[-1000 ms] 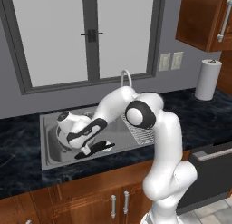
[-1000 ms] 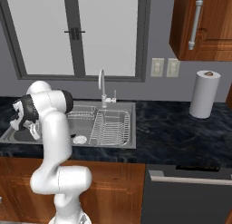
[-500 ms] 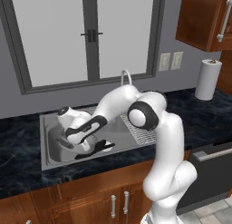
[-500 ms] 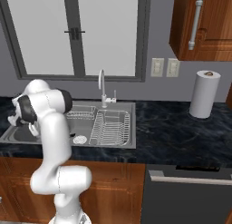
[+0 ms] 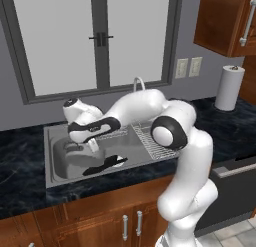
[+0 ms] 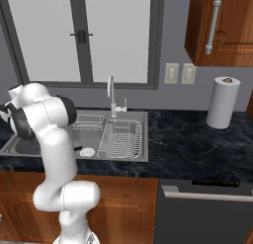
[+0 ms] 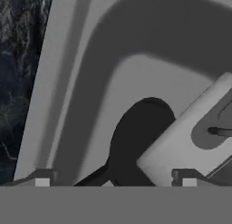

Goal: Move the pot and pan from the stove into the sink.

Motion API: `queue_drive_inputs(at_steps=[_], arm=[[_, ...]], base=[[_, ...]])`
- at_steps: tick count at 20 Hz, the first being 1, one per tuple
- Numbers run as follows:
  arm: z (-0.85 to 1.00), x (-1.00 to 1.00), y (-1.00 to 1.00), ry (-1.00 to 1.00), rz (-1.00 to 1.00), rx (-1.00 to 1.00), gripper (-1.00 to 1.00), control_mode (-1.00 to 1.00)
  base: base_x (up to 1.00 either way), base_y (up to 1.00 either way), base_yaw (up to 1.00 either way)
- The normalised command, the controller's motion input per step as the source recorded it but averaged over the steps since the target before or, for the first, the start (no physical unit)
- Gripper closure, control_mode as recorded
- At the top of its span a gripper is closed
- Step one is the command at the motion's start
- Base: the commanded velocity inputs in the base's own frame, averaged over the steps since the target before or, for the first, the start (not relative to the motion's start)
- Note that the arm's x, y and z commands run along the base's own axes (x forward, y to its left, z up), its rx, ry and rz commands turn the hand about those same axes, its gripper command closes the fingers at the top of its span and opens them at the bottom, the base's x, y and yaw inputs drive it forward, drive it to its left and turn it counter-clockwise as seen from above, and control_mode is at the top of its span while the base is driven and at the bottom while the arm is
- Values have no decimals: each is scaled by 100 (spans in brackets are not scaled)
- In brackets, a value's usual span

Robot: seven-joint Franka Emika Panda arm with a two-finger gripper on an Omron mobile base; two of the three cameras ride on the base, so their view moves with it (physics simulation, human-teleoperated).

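The steel sink is set in the dark counter. The black pan lies flat on the basin floor, its thin handle pointing at the drain. A grey rounded shape with a small dark handle, apparently the pot, sits in the basin beside the pan. My gripper hovers just above the pan, open, with nothing between its fingers. The stove is out of view.
A gooseneck faucet stands behind the basin, and a ribbed drainboard lies to its right. A paper towel roll stands on the counter at the far right. A dishwasher front is below.
The hand has lifted slightly up and away from the pan, which stays lying in the basin. The base has not moved.
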Motion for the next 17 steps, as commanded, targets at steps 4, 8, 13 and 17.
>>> queue_drive_inputs(at_steps=[4, 8, 13, 17], arm=[[62, -61, -10, 0, 0, 4, -100, -100], [42, -89, -27, -4, 0, 8, -100, -100], [41, -100, -37, -10, 0, 10, -100, -100], [43, -100, -44, -11, 0, 13, -100, -100]], base=[[0, 0, 0], [0, 0, 0], [0, 0, 0], [0, 0, 0]])
